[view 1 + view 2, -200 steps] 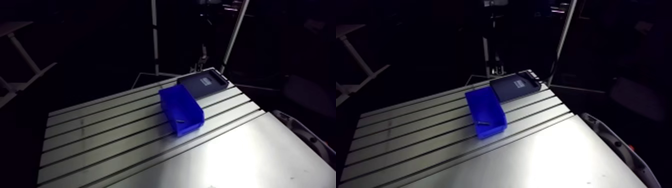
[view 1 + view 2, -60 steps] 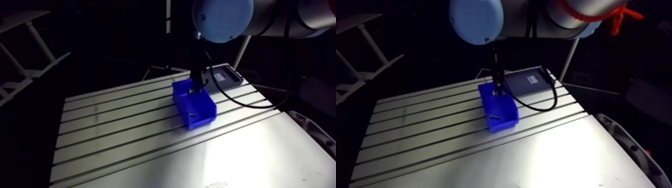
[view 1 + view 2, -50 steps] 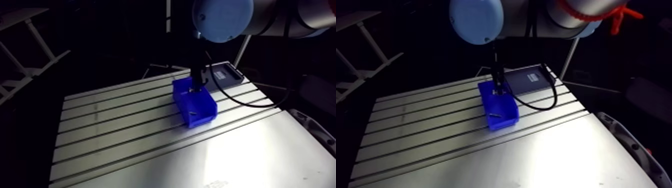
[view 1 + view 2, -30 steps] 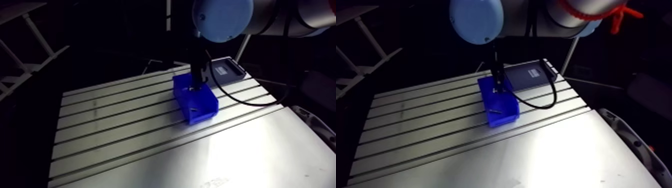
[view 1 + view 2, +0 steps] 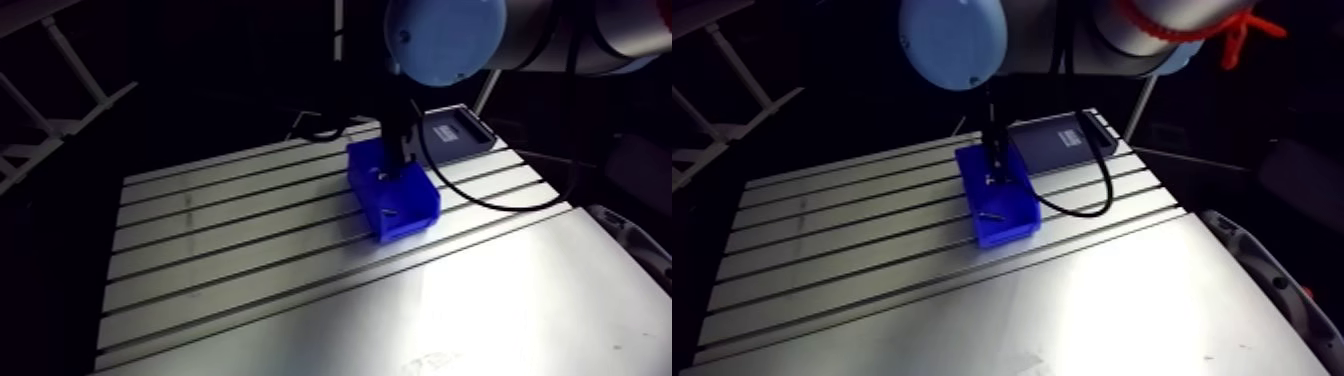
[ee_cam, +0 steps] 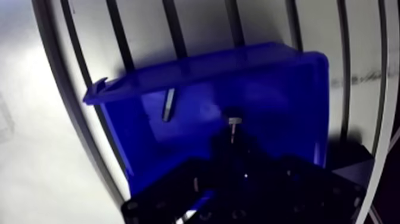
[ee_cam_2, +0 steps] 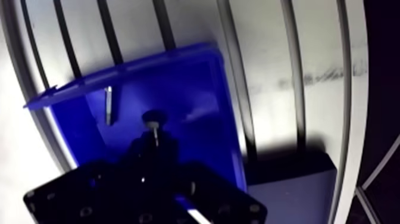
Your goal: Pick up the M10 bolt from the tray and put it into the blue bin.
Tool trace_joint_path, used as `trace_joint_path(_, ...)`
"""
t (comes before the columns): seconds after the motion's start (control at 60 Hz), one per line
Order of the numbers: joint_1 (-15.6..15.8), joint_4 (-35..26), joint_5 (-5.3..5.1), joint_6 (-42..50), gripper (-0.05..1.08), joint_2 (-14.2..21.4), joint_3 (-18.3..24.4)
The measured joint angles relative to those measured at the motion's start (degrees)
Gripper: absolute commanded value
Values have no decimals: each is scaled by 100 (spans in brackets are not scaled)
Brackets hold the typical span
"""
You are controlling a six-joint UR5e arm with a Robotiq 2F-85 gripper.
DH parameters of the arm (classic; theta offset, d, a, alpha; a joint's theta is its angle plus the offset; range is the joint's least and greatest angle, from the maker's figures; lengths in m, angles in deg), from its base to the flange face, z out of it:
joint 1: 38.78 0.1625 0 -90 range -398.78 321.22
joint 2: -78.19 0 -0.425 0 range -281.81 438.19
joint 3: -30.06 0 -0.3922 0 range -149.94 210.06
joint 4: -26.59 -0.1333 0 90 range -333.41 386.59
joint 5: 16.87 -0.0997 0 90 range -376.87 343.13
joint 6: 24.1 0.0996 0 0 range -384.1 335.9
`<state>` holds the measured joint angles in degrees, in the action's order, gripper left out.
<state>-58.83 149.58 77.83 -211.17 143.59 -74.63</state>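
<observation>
The blue bin (image 5: pixel 405 205) stands on the slotted table (image 5: pixel 250 250), its far end next to the dark tray (image 5: pixel 457 130). My gripper (image 6: pixel 232 148) hangs over the far half of the bin, shut on a small bolt (image 7: pixel 154 126). The bolt sticks out ahead of the dark fingertips, head outward, above the bin's floor. A second, similar bolt (image 6: pixel 168 105) lies loose on the bin floor near the front wall, also seen in the arm view as the loose bolt (image 5: pixel 992 213). The tray (image 7: pixel 291 184) looks empty apart from a small white label.
A smooth bright plate (image 5: pixel 480 300) covers the near part of the table. The table's edges fall off into a dark room on all sides. A black cable (image 5: pixel 1097 195) loops from the wrist beside the bin.
At the earliest moment the arm was out of view and one bolt lay in the bin. Since then the gripper has hung over the bin's far half; the whole picture has shifted with the camera.
</observation>
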Motion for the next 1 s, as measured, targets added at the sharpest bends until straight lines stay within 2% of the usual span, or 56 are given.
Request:
trace_joint_path(0.5, 26, 1, 10, 23, 84, -65, -41)
trace_joint_path(0.667, 32, 1, 8, 59, 73, -80, -57)
trace_joint_path(1.0, 51, -1, 1, 145, 67, -84, -113)
